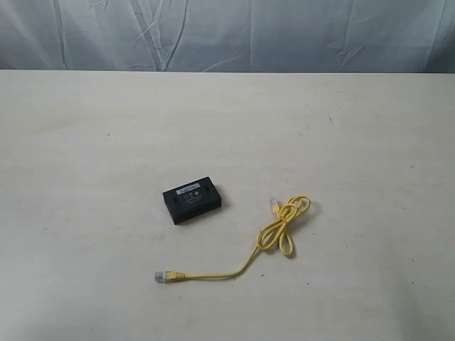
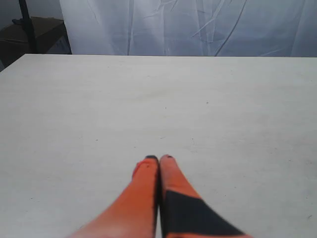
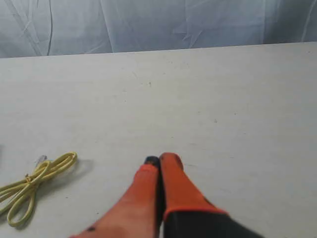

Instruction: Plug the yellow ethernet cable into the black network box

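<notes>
Spreading across every view, the pale worktop [image 1: 106,128] meets a wrinkled grey cloth backdrop [image 1: 227,32] at its far edge. The left tool [image 2: 159,157] sits above bare worktop, its orange fingers pressed together on nothing. The right tool [image 3: 161,158] is likewise closed and empty, with the cable's loop lying off to one side. The black network box [image 1: 192,200] lies flat near the worktop's middle, its label strip facing up. The yellow ethernet cable [image 1: 213,275] lies near the box on its right, not touching, folded into a figure-eight loop with a tail running near-left. One clear plug [image 1: 162,276] ends the tail in front of the box; the other plug [image 1: 274,204] lies by the loop.
</notes>
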Tool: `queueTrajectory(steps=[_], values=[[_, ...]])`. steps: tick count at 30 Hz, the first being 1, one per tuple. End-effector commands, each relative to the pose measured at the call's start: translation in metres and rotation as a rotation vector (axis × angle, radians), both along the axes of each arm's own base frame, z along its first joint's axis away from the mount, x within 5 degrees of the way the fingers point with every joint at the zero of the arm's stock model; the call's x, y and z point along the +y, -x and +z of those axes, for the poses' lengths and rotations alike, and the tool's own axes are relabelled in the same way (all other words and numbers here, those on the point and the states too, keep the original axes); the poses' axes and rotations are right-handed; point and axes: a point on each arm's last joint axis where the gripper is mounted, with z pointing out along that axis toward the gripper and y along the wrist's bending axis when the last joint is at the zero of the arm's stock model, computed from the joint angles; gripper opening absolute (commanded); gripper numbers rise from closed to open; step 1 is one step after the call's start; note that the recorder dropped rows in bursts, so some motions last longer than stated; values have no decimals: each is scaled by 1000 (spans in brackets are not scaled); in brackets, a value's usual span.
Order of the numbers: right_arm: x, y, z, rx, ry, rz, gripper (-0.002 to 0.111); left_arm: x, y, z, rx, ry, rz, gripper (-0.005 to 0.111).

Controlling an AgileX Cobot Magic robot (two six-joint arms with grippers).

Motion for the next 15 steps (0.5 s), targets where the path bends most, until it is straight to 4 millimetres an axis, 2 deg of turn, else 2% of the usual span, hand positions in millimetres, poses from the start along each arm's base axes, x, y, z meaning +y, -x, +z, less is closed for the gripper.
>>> queueTrajectory(steps=[1, 4, 15], values=[[0, 0, 1, -23, 9, 2, 0, 0, 0, 0, -16, 0, 5, 0], [0, -1, 6, -76, -4, 2, 0, 0, 0, 0, -16, 0, 5, 0], [0, -2, 41, -456, -45, -2, 0, 0, 0, 0, -16, 0, 5, 0]])
